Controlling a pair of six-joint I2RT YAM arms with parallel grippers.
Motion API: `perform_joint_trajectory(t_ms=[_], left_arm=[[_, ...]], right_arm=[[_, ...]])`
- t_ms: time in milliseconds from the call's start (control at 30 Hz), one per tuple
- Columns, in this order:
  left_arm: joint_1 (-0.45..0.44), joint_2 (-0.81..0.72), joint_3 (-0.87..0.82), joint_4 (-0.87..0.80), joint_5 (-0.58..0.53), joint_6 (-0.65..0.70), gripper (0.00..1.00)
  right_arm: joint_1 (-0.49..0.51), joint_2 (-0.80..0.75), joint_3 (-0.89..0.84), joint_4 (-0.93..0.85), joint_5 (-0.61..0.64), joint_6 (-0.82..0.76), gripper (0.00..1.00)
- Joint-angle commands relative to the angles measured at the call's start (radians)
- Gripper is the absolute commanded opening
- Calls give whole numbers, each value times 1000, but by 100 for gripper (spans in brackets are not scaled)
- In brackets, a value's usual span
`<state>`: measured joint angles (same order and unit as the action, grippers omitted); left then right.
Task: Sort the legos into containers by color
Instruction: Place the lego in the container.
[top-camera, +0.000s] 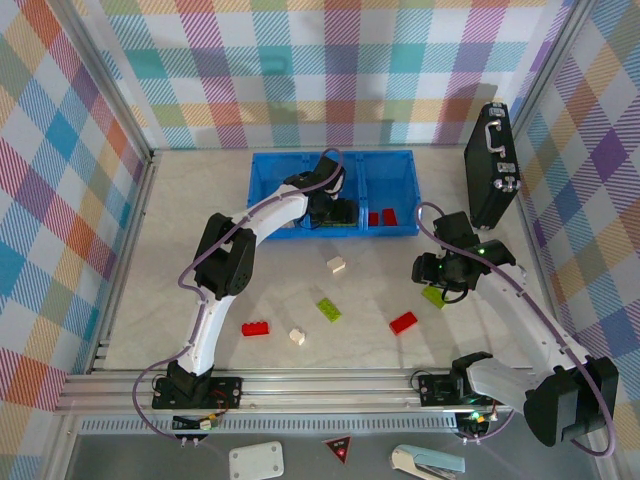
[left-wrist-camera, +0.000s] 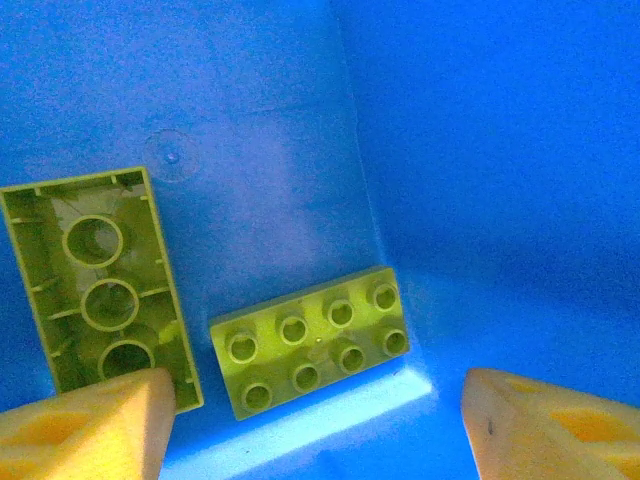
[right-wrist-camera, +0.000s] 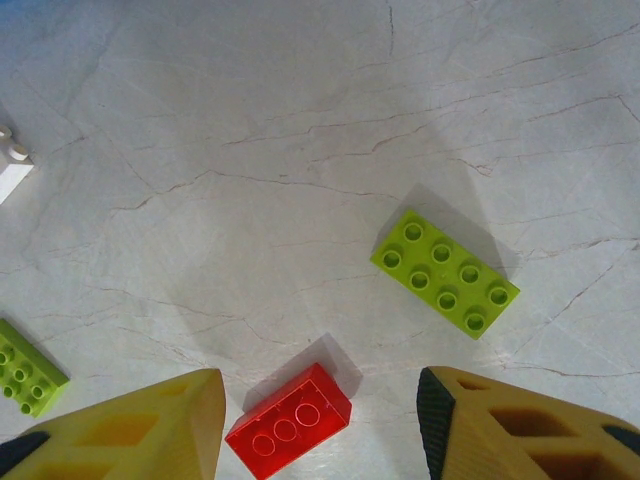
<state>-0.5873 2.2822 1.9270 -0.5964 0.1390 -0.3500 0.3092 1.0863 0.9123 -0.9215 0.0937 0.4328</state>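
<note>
My left gripper (top-camera: 327, 207) reaches down into the middle compartment of the blue tray (top-camera: 262, 170). Its jaws (left-wrist-camera: 315, 430) stand open and hold nothing. Under them lie two lime legos, one studs-up (left-wrist-camera: 310, 340), one upside down (left-wrist-camera: 95, 290). Two red legos (top-camera: 380, 216) sit in the right compartment. My right gripper (top-camera: 440, 282) hovers open over the table, a red lego (right-wrist-camera: 288, 422) lying loose well below its fingers (right-wrist-camera: 150, 430). A lime lego (right-wrist-camera: 445, 272) lies just beyond. Another lime (top-camera: 328, 309), two cream (top-camera: 336, 264) (top-camera: 296, 337) and a red lego (top-camera: 256, 328) lie scattered mid-table.
A black case (top-camera: 490, 165) with metal latches stands at the back right against the checked wall. Metal rails (top-camera: 130, 250) border the table's left side and its front. The tray's blue wall (left-wrist-camera: 500, 150) rises close to the left gripper.
</note>
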Motion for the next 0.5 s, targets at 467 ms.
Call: perform_joint_trajectory(t_ms=[467], left_arm=[[1,-322,-167,-93,13,30,75]], right_arm=[[6,-39,-50,-16,-28,110,63]])
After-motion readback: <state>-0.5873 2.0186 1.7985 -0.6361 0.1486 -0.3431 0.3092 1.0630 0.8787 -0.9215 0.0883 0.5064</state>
